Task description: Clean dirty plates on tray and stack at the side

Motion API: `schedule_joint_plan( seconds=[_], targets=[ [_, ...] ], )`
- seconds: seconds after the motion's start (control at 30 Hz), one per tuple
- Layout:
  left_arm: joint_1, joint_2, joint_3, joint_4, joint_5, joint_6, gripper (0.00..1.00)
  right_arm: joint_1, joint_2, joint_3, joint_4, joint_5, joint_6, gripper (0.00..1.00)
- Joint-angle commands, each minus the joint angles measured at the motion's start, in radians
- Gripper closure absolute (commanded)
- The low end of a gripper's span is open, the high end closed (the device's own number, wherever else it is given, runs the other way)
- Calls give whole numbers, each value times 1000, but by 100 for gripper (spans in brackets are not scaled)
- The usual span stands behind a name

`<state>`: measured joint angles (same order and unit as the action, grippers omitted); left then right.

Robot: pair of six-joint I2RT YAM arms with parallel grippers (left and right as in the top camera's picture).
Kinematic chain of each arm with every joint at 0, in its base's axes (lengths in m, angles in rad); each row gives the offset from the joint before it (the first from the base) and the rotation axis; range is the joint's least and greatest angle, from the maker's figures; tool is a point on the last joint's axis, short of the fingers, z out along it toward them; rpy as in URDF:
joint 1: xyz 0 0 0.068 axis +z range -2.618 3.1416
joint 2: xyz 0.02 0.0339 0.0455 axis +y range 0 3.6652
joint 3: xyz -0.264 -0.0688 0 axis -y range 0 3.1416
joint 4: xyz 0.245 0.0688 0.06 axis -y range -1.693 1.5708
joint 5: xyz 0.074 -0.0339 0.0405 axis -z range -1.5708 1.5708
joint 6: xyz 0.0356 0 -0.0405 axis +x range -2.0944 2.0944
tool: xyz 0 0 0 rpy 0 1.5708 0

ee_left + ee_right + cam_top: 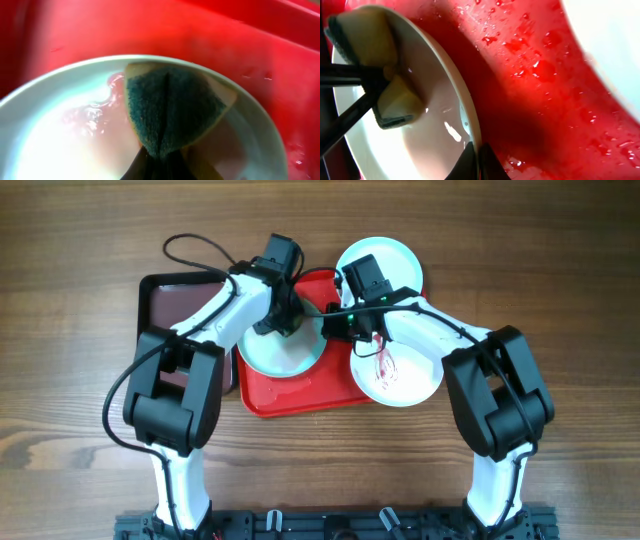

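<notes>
Red tray (300, 395): lay mid-bench, wet with droplets, below both grippers.
Bench (80, 240): brown wood, carrying everything.
Dark tray (165, 300): just left of the red one, partly hidden by the left arm.
Mint plate (290, 358): sat on the tray's left half, glossy with pinkish water.
Smeared plate (415, 385): lay over the tray's right edge, with reddish-brown streaks at its centre and the right arm crossing above it.
Far plate (395, 255): rested at the tray's far right corner, mostly on it, partly covered by the right wrist.
Sponge (170, 107): yellow body with a green scouring face, pressed flat on the mint plate.
Left gripper (273, 320): clamped on the sponge, its dark fingers (345, 75) squeezing the foam.
Right gripper (335, 320): closed on the mint plate's rim at the side toward the tray's middle, one finger on each face.
In the way: both arms met above the tray, hiding its far part from overhead.
</notes>
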<state>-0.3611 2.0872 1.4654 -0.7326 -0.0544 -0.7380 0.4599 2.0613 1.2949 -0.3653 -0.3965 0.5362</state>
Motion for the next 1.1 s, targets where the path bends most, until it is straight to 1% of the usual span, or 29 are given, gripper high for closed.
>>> schedule_joint_plan(
  seconds=[0.0, 0.03, 0.07, 0.13, 0.2, 0.27, 0.33, 0.4, 0.47, 0.5, 0.6, 0.63, 0.67, 0.77, 0.83, 0.9, 1.0, 1.07],
  targets=[
    [38, 39, -33, -81, -49, -72, 96, -11, 27, 3, -13, 9, -11, 96],
    [38, 39, -33, -85, 6, -33, 96, -11, 27, 3, -13, 9, -11, 96],
    [38, 39, -33, -84, 99, 32, 96, -11, 27, 3, -13, 9, -11, 96],
    [38, 39, -33, -78, 301, 161, 96, -11, 27, 3, -13, 9, -11, 96],
    [38, 39, -33, -76, 541, 315, 96, -11, 27, 3, -13, 9, -11, 96],
    [38, 39, -33, -71, 696, 412, 96, -11, 27, 3, -13, 9, -11, 96],
    [39, 39, -33, -50, 787, 472, 96, -11, 27, 3, -14, 9, -11, 96],
    [39, 39, -33, -14, 822, 473, 96, -11, 27, 3, -14, 9, -12, 96],
    [41, 39, -33, 26, 820, 470, 96, -11, 27, 3, -14, 9, -12, 96],
    [47, 39, -33, 57, 809, 456, 96, -11, 27, 3, -14, 9, -12, 96],
    [66, 39, -33, 116, 625, 329, 96, -11, 27, 3, -14, 9, -11, 96],
    [72, 39, -33, 125, 539, 290, 96, -11, 27, 3, -14, 9, -12, 96],
    [79, 39, -31, 119, 406, 233, 96, -11, 27, 3, -14, 9, -11, 96],
    [80, 39, -30, 88, 201, 172, 96, -11, 27, 3, -14, 9, -11, 96],
    [79, 39, -16, 15, 40, 145, 96, -11, 27, 3, -14, 9, -11, 96],
    [79, 39, 11, -60, -70, 144, 96, -11, 27, 3, -13, 9, -10, 96],
    [77, 39, 57, -171, -171, 122, 96, -11, 27, 3, -11, 10, -10, 96],
    [67, 39, 97, -269, -171, 110, 96, -11, 27, 3, -11, 10, -10, 96]
  ],
)
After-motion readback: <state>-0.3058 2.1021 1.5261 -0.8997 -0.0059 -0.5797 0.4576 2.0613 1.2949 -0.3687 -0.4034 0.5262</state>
